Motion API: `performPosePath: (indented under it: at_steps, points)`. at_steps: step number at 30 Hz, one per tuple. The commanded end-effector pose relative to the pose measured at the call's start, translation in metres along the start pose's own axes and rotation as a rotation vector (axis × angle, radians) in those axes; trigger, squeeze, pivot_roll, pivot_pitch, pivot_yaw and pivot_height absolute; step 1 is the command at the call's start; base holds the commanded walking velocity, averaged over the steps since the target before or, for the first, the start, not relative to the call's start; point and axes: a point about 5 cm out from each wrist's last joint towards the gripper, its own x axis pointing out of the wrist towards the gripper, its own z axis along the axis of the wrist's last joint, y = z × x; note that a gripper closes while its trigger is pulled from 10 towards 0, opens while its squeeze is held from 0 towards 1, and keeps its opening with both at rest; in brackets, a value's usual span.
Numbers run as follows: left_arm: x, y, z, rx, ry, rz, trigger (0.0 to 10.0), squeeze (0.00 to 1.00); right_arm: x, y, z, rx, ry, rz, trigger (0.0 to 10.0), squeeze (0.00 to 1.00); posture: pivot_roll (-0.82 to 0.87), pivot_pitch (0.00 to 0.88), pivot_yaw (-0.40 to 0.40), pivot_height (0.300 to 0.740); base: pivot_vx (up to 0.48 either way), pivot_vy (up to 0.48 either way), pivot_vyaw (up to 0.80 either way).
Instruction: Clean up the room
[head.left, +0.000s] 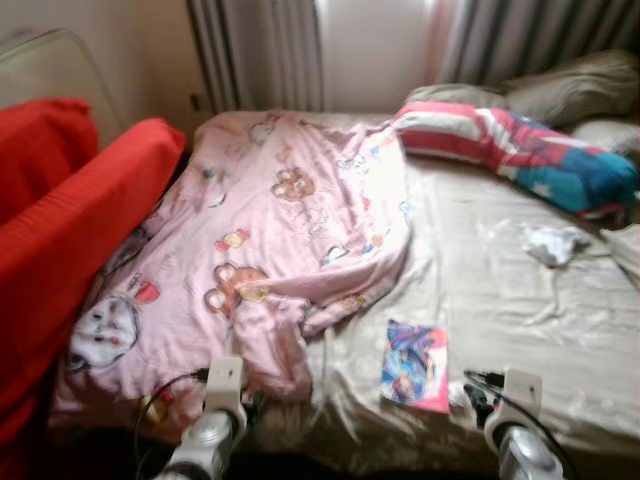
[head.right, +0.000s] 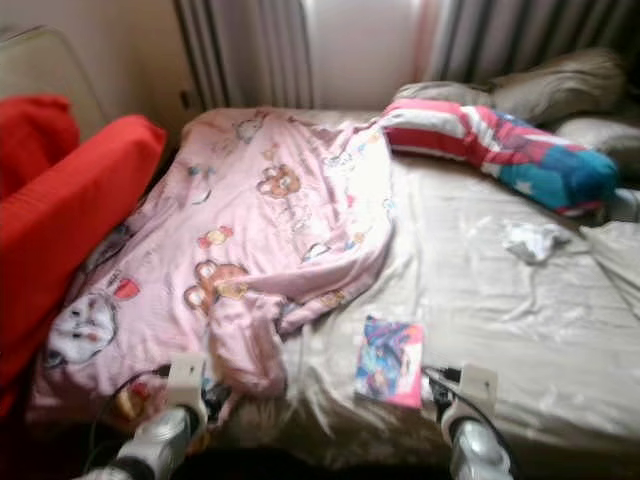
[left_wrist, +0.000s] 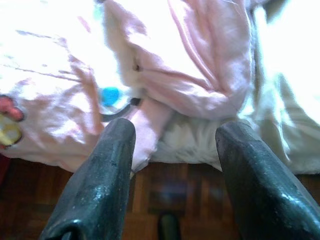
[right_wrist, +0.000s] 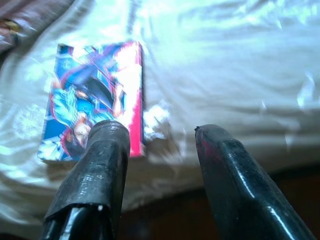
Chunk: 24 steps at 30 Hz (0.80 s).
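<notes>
One pink blanket (head.left: 270, 240) half covers the beige bed (head.left: 520, 310).

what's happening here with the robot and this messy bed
The robot stands at the foot of an unmade bed, both arms raised toward it and nothing held yet. Its left gripper is open just short of the crumpled pink cartoon-print blanket hanging over the edge. Its right gripper is open beside a colourful book lying flat on the beige sheet. A striped pillow and a crumpled white tissue lie further up the bed, and red cushions sit to the robot's left.
</notes>
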Motion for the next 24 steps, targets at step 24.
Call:
performPosePath:
  at_steps: [24]
  points:
    - [-0.013, 0.02, 0.087, 0.052, -0.599, 0.013, 10.0, 0.0, -0.013, -0.001, 0.05, -0.087, -0.484, 0.066, 10.0, 0.0, -0.13, 0.0, 0.021, 0.74, 0.0, 0.0, 0.0]
